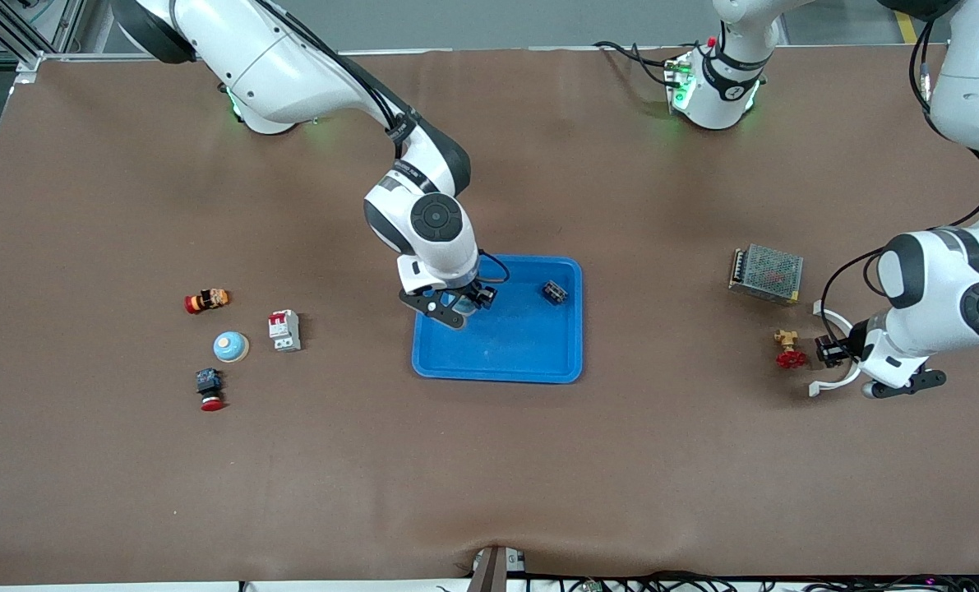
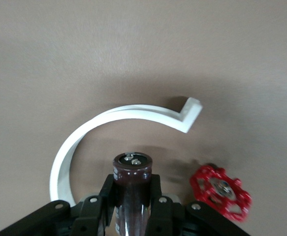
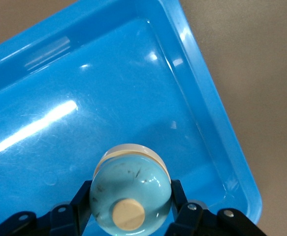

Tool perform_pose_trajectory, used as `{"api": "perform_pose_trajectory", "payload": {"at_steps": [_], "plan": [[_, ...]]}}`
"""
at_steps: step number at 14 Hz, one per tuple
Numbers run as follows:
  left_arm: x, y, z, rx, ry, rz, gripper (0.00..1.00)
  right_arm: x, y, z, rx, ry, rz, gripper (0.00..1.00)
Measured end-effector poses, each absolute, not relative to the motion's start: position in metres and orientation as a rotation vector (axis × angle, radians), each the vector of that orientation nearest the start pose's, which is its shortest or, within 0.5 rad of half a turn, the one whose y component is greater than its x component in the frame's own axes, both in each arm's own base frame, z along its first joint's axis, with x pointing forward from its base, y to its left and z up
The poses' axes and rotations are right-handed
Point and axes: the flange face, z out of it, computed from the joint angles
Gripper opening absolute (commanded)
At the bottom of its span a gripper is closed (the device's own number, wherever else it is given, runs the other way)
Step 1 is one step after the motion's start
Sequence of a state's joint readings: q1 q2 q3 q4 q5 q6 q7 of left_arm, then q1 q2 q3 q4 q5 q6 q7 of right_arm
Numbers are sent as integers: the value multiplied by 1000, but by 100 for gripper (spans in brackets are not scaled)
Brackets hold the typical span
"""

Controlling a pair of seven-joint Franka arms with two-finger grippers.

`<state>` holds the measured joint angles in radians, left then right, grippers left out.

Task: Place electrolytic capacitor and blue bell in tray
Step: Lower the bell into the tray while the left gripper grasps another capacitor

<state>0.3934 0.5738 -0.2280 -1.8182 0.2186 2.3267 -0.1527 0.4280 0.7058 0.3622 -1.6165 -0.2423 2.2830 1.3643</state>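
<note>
Tray: the bright-blue tray [image 1: 530, 362] lies mid-tabletop, roughly between the 2 arms' ends; a small dark component [image 1: 555, 292] already lies in it near the rim corner toward the left arm's end.
Blue bell: a pale-blue domed bell [image 3: 130, 196] with a cream knob is clamped in the right hand [image 3: 131, 214]; the right wrist view shows it over the tray floor, close to 1 corner.
Right hand: fingers closed on the bell's sides, over the part of the tray toward the right arm's end [image 1: 454, 306]; whether the bell touches the floor I cannot tell.
Capacitor: the dark-brown electrolytic capacitor [image 2: 132, 177] sits pinched between the fingers of the left hand [image 2: 132, 206], terminals outward.
Left hand: closed on the capacitor, over the tabletop [image 1: 489, 460] at the left arm's end, well apart from the tray [image 1: 838, 352].
Progress: by my reading, neither task thing is released yet; the bell looks close to set-down, and the capacitor has the whole carry to the tray left.
Nearby: a white curved bracket [image 2: 113, 128] and a red-handled valve [image 2: 221, 191] lie just beside the left hand; a metal mesh box [image 1: 767, 274] sits near.
Other end: a 2nd blue bell [image 1: 231, 346], a white breaker [image 1: 284, 330] and 2 red-capped buttons [image 1: 209, 389] lie well apart.
Obstruction: nothing seems to block the path to the tray.
</note>
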Motion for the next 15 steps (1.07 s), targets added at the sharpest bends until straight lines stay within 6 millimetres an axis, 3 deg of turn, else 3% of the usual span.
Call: {"api": "perform_pose_trajectory", "payload": {"at_steps": [5,12,15], "plan": [[636,84,279,-3092,-262,78,0,501,460,211,-3008,736,15,54],[635,-4,306,-3083,-544,111,0,497,459,205,-3023,732,-12,54],[634,-32,310,-3069,-666,113,0,495,458,203,-3026,731,-10,55]]}}
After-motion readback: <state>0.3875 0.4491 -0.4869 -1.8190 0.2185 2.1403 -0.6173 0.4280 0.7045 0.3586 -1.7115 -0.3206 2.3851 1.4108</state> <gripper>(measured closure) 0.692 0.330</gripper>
